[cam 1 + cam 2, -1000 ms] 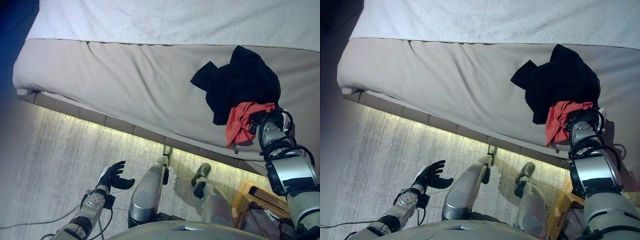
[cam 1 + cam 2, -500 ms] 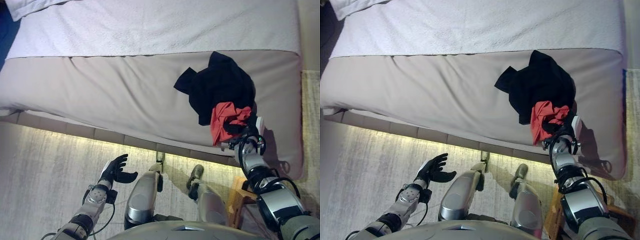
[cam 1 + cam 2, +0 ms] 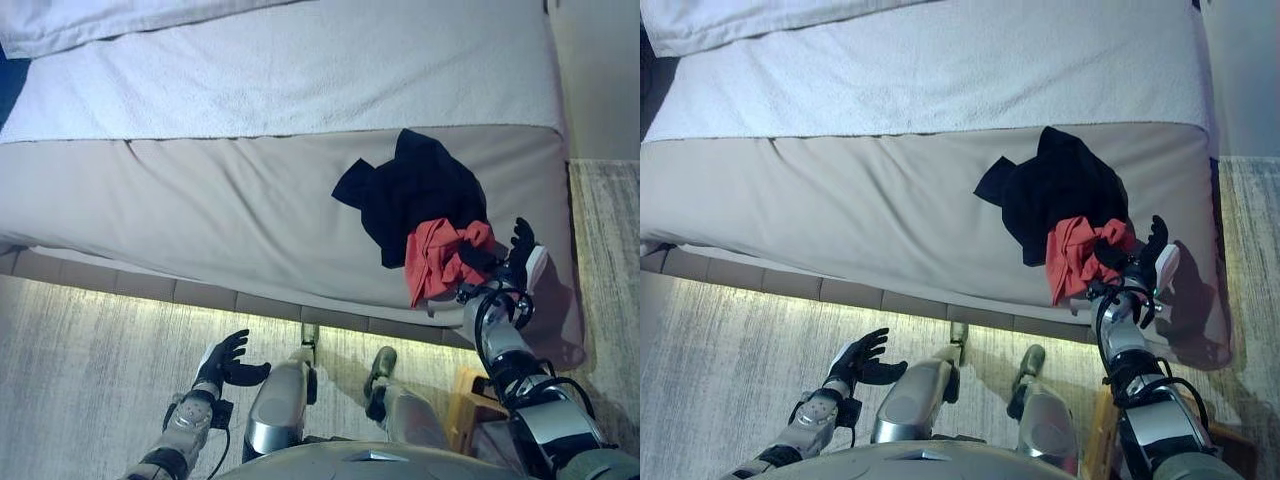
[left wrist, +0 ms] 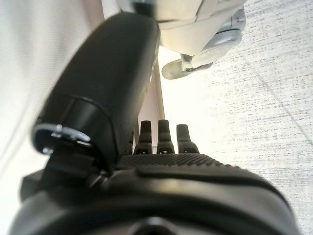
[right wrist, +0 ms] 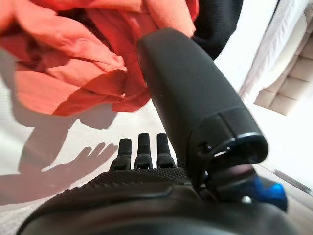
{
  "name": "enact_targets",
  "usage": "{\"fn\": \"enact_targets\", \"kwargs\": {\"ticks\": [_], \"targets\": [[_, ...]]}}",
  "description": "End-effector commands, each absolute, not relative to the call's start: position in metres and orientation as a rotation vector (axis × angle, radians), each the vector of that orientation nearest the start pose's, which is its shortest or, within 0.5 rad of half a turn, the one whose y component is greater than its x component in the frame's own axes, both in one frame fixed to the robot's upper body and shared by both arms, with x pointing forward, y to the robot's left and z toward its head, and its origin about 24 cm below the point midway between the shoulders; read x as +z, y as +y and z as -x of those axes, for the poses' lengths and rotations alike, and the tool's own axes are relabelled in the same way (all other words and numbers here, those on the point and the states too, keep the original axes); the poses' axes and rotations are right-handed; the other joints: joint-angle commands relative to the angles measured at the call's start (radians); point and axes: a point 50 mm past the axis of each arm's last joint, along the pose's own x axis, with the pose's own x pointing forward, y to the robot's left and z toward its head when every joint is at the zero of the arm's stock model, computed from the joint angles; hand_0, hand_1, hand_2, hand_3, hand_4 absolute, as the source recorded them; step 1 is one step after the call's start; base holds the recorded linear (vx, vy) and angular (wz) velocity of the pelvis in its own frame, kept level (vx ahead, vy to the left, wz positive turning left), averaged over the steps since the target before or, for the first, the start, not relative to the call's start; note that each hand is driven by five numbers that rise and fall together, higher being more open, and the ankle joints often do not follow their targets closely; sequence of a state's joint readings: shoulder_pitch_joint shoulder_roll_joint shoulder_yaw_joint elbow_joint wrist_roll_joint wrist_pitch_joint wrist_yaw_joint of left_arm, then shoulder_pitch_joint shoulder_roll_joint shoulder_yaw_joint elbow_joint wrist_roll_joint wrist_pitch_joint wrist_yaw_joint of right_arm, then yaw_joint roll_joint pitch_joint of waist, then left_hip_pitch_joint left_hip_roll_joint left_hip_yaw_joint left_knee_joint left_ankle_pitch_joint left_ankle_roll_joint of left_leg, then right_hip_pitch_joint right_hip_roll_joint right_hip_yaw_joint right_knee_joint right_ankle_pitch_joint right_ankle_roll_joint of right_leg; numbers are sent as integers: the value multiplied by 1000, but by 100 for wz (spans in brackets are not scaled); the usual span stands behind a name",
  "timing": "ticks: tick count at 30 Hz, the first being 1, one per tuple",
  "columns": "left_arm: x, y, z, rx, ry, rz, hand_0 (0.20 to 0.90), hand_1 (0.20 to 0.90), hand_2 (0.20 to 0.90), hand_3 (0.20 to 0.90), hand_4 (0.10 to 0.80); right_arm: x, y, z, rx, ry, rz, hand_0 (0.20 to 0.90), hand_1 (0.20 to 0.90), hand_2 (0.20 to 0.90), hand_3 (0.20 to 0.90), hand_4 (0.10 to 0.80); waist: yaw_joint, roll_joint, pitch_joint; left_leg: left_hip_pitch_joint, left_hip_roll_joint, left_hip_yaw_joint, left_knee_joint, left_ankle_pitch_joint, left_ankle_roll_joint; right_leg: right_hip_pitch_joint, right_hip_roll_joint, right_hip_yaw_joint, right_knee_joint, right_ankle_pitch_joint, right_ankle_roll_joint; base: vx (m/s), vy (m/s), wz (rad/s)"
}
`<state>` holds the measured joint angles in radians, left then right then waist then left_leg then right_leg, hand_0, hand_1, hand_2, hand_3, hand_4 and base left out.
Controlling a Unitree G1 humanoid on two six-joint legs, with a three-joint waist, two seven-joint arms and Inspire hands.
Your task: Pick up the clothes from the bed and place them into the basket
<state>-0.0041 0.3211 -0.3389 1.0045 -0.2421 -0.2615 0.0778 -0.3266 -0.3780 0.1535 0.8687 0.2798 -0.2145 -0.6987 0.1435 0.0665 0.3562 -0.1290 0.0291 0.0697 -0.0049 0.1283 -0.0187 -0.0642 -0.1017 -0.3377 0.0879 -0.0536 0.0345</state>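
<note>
Red garment (image 3: 435, 262) lies bunched on the bed (image 3: 200, 200) near its front edge, overlapping the black garment (image 3: 415, 195) behind it. Right hand (image 3: 1150, 255) sits just beside the red cloth, fingers straight, holding nothing. Left hand (image 3: 225, 360) hangs low over the floor (image 3: 90, 360), fingers spread, empty.
</note>
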Motion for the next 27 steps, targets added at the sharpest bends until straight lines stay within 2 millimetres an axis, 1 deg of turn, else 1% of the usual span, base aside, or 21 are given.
{"fn": "enact_targets", "kwargs": {"ticks": [1,2,4,8,12,13,14,16,17,20,23,27], "targets": [[-131,225,-141,42,772,-249,900,900,900,900,800,-17,-273,-270,-814,229,113,900,900,900,900,800,-4,-2,-28,-26,-2,0,39,-81,-21,-17,-35,35,5,50,30,0,0,0],[-131,224,-141,41,773,-247,900,900,900,900,800,-23,-271,-266,-826,238,80,900,900,900,900,800,-5,-1,-29,-25,-2,0,38,-81,-19,-17,-34,36,6,50,28,-2,41,-2],[-134,218,-139,40,779,-238,900,900,900,900,800,-37,-259,-256,-858,264,5,900,900,900,900,800,-8,3,-33,-14,-4,-1,34,-81,-16,-12,-33,40,7,49,27,21,54,-3],[-137,210,-133,38,793,-229,900,900,900,900,800,-52,-246,-244,-871,320,-44,900,900,900,900,800,-18,9,-43,-1,-9,5,28,-80,-12,-4,-36,48,6,50,28,36,72,-7],[-139,207,-132,44,796,-218,900,900,900,900,800,-64,-243,-235,-872,377,-98,900,900,900,900,800,-26,17,-47,3,-14,10,29,-80,-10,-5,-42,53,8,52,29,20,70,-3],[-139,207,-132,45,796,-216,900,900,900,900,800,-66,-243,-233,-870,382,-128,900,900,900,900,800,-27,19,-47,3,-15,10,29,-80,-10,-6,-43,54,9,53,29,5,42,-2],[-139,207,-132,46,794,-213,900,900,900,900,800,-69,-243,-232,-864,381,-203,900,900,900,900,800,-27,21,-47,2,-16,11,32,-80,-9,-9,-45,54,11,52,28,2,26,-4],[-139,207,-133,46,794,-213,900,900,900,900,800,-69,-244,-232,-865,376,-206,900,900,900,900,800,-27,21,-46,1,-17,11,33,-81,-9,-9,-45,54,12,52,28,2,17,-4],[-139,206,-135,36,796,-215,900,900,900,900,800,-64,-248,-235,-894,336,-220,900,900,900,900,800,-24,29,-40,-9,-22,8,46,-81,-8,-18,-50,51,21,51,26,0,0,0],[-139,206,-135,24,805,-219,900,900,900,900,800,-58,-258,-239,-922,308,-233,900,900,900,900,800,-22,39,-33,-23,-26,2,63,-81,-8,-34,-54,49,40,50,24,9,7,-1],[-140,204,-135,8,804,-222,900,900,900,900,800,-45,-272,-250,-939,262,-176,900,900,900,900,800,-16,59,-19,-49,-33,-8,86,-77,-8,-60,-61,47,65,47,20,8,7,-1],[-136,205,-143,6,773,-226,900,900,900,900,800,-10,-285,-279,-936,157,-46,900,900,900,900,800,-4,83,2,-90,-41,-24,109,-70,-8,-102,-67,44,95,43,13,-9,1,2]]}}
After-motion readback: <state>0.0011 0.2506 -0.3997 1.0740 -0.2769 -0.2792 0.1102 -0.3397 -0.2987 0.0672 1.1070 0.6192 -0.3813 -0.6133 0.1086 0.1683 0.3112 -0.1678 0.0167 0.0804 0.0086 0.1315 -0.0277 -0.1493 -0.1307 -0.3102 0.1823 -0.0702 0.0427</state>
